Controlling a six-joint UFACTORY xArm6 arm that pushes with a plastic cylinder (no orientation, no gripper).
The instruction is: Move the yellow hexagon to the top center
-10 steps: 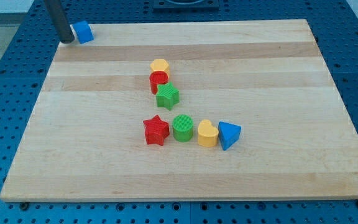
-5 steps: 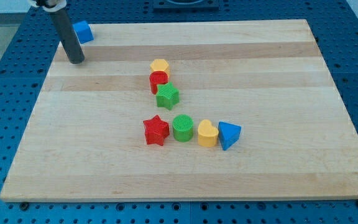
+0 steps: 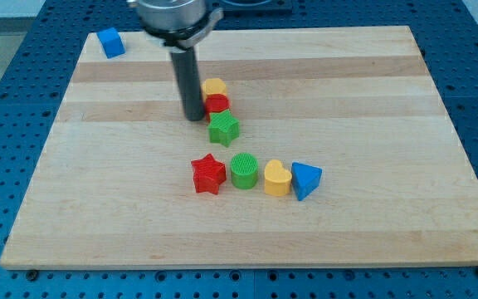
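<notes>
A pale wooden board (image 3: 372, 91) lies on a blue perforated table (image 3: 7, 108). A blue cube block (image 3: 110, 42) sits at the board's top-left corner. Near the middle, a red block (image 3: 217, 105) (shape partly hidden) touches a green star block (image 3: 223, 129) below it. Toward the bottom edge runs a row: red star block (image 3: 208, 174), green cylinder block (image 3: 244, 170), yellow heart block (image 3: 277, 178), blue triangular block (image 3: 305, 179).

The arm comes down from the view's top centre-left as a grey cuff and upright dark rod; my tip (image 3: 194, 118) rests on the board
</notes>
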